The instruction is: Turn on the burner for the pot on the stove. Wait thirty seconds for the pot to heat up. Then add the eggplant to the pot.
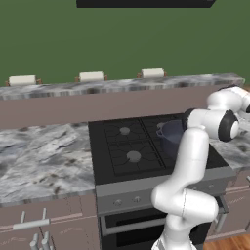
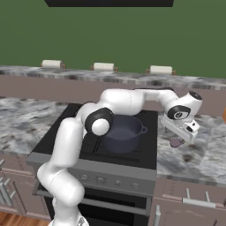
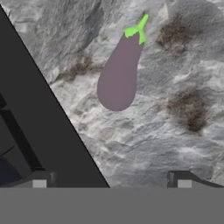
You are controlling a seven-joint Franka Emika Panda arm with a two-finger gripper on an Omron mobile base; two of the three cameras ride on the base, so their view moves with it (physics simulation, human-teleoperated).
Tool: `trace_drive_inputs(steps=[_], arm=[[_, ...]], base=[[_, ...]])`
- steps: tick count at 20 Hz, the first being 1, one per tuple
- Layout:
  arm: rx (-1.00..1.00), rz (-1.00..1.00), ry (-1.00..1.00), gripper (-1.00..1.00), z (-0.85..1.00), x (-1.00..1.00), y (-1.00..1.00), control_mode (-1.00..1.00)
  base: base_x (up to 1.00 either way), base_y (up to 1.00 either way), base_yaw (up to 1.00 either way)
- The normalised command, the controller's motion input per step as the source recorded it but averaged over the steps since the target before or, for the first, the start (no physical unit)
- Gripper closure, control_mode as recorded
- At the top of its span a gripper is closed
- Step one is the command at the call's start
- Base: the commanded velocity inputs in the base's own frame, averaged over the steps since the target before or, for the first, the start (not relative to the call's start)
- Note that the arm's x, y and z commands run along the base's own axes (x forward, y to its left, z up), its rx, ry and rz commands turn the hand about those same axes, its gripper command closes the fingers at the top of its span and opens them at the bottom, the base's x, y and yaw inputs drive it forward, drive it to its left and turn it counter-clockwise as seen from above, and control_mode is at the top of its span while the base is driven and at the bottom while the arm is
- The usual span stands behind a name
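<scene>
Jaws spread wide at the bottom of the hand view, and the eggplant [image 3: 119, 74] lies ahead on the worktop [image 3: 183, 52], upper centre, long axis tipped slightly right, stem farthest.

Grey marbled counter [image 2: 198, 159] running either side of stove [image 1: 122, 146], carrying eggplant [image 3: 119, 75] lying flat on its right stretch, near stove edge, green stem pointing away from cooktop. Stove sitting flush in counter, bearing pot [image 2: 123, 132] on front right grate. Three pale rolls [image 1: 91, 76] resting along raised back ledge [image 1: 97, 90].
</scene>
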Motion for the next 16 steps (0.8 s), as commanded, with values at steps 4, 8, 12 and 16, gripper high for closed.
trace_drive_inputs(steps=[4,8,12,16], arm=[[0.00,0.00,0.04,-1.00,-0.23,0.23,-0.02,-1.00],[0.00,-0.01,0.04,-1.00,-0.25,0.29,-0.08,-1.00],[0.00,-0.02,0.06,-1.00,-0.22,0.31,-0.14,-1.00],[0.00,0.00,0.04,-1.00,-0.21,0.28,-0.31,-1.00]], base=[[0.00,0.00,0.00],[0.00,0.00,0.00],[0.00,0.00,0.00],[0.00,0.00,0.00]])
